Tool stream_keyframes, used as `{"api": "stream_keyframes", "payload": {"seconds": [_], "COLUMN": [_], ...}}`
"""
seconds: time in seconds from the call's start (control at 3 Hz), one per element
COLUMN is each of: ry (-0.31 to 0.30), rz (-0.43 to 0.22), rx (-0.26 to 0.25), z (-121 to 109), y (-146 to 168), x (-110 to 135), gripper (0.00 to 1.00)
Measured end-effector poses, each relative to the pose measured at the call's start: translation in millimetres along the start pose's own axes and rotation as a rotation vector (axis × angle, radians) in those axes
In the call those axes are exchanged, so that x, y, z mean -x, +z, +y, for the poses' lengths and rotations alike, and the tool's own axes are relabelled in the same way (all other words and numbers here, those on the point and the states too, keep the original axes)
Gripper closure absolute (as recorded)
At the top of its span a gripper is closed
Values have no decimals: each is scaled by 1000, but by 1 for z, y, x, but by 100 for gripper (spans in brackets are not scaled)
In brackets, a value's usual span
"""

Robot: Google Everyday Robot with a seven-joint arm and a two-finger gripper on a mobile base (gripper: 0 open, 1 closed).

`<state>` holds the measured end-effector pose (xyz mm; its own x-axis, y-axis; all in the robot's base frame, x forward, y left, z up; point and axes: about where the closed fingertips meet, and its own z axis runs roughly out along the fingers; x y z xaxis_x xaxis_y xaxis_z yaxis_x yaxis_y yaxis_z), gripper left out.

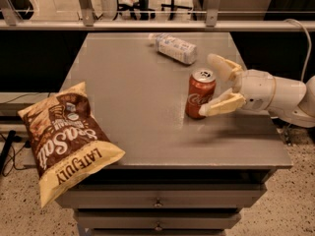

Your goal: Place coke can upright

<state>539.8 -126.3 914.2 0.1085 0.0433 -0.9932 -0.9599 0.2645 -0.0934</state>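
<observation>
The red coke can (200, 93) stands upright on the grey table (133, 97), right of the middle, silver top up. My gripper (215, 85) comes in from the right on a white arm and is open. One finger (222, 66) is behind the can and the other finger (221, 104) is at its front right, near the can's lower side. The can stands free between and just left of the fingertips.
A clear plastic bottle (173, 47) with a pale label lies on its side at the back of the table. A brown and yellow chip bag (66, 139) overhangs the front left corner. Drawers (157, 203) are below the table top.
</observation>
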Motion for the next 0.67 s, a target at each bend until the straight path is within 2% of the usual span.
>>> {"api": "stream_keyframes", "payload": {"seconds": [0.33, 0.67], "ry": [-31, -102], "rz": [91, 234], "rx": [-21, -59], "z": [-3, -11], "y": [-22, -53], "x": [13, 54], "gripper": [0, 0]}}
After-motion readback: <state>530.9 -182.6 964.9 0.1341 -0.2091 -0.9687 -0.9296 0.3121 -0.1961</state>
